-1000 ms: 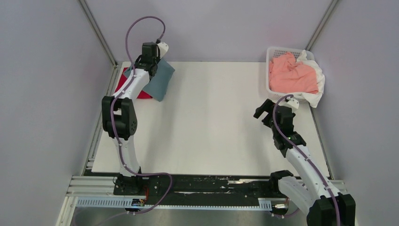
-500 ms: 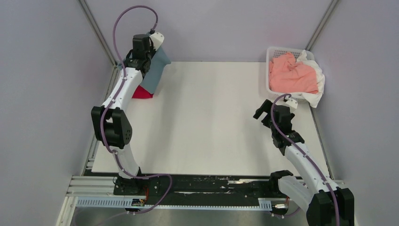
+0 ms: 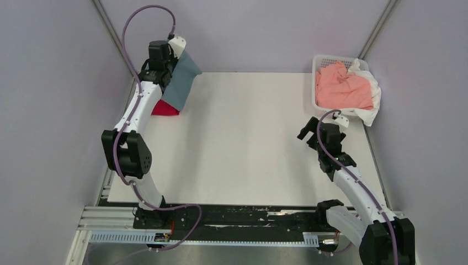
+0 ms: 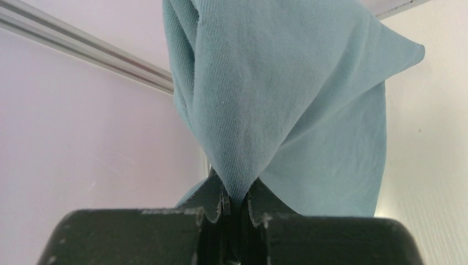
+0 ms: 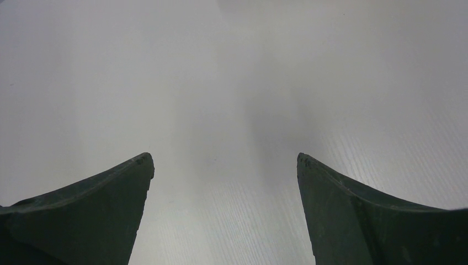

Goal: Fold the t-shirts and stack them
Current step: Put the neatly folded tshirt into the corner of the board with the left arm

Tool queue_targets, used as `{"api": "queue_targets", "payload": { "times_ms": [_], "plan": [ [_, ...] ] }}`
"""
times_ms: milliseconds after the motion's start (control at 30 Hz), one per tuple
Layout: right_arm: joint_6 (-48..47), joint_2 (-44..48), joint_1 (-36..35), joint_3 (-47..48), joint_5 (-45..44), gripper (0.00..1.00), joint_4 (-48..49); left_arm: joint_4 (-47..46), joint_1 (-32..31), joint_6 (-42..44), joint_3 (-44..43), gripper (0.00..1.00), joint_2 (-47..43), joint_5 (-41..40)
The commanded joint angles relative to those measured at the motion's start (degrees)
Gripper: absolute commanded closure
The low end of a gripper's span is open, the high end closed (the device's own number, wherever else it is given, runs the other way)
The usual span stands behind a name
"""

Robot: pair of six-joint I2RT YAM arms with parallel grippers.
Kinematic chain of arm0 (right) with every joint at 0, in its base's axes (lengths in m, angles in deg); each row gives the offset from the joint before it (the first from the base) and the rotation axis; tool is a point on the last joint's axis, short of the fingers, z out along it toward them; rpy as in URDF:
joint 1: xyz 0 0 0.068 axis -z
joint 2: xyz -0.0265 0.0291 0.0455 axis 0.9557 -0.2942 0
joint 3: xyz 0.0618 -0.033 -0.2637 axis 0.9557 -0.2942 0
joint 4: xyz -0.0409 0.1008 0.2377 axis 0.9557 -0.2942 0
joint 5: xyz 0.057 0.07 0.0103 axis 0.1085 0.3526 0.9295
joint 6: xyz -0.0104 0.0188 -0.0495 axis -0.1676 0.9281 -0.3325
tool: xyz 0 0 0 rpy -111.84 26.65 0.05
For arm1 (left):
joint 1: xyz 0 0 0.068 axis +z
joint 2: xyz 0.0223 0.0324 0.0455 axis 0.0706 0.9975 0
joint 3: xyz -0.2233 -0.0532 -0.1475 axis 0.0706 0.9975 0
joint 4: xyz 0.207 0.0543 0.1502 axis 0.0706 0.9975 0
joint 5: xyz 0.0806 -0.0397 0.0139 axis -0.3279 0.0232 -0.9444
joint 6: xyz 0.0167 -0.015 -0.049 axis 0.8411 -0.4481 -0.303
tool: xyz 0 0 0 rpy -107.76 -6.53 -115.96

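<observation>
Left pincer is clamped tight on a bunched corner of the dusty teal-blue tee, no daylight between the jaws in the wrist view. That arm is stretched right out to ten o'clock on the table, up by the far-left corner.

The tee hangs below the grip as a folded panel. In the top view its long axis runs from the pincer toward six o'clock. The bright red tee lies flat on the table at the hem's seven o'clock. The teal hem comes down right at the red one's edge (touching or just clear, I can't tell from here).

That's the relation the coming move turns on, I'd say. The teal tee has to settle toward seven o'clock to land square on the red one, and the left arm is far nearer that spot.

The right pincer is at four o'clock, fingers spread wide over bare tabletop and holding nothing. It's well apart from the stack, but it's the nearer arm to the white basket at one o'clock. In the basket sits a crumpled salmon-pink tee. A white cloth spills over the basket's right rim. Plenty left to fold, by my reckoning.
</observation>
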Motion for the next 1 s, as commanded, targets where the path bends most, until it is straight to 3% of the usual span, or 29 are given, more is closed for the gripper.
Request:
{"api": "queue_targets", "payload": {
  "times_ms": [0, 733, 800, 933, 967],
  "plan": [
    [-0.22, -0.57, 0.18, 1.80, -1.93, 0.00, 1.20, -3.20, 2.47, -2.99, -0.21, 1.00, -0.19, 2.14],
    [-0.25, -0.22, 0.21, 2.85, -5.70, 0.00, -1.49, 0.13, 14.19, -11.01, -8.28, 1.00, 15.49, 11.94],
    [-0.18, -0.25, 0.16, 3.11, -5.22, 0.00, -1.65, -0.11, 14.88, -11.97, -8.81, 0.95, 16.53, 12.50],
    [0.00, -0.29, 0.13, 3.61, -4.82, 0.00, -1.75, -0.74, 15.92, -13.60, -9.85, 0.77, 18.69, 12.36],
    [0.00, -0.33, 0.14, 3.79, -4.82, 0.00, -1.87, -0.80, 16.13, -13.87, -10.19, 0.51, 19.42, 11.07]
  ]
}}
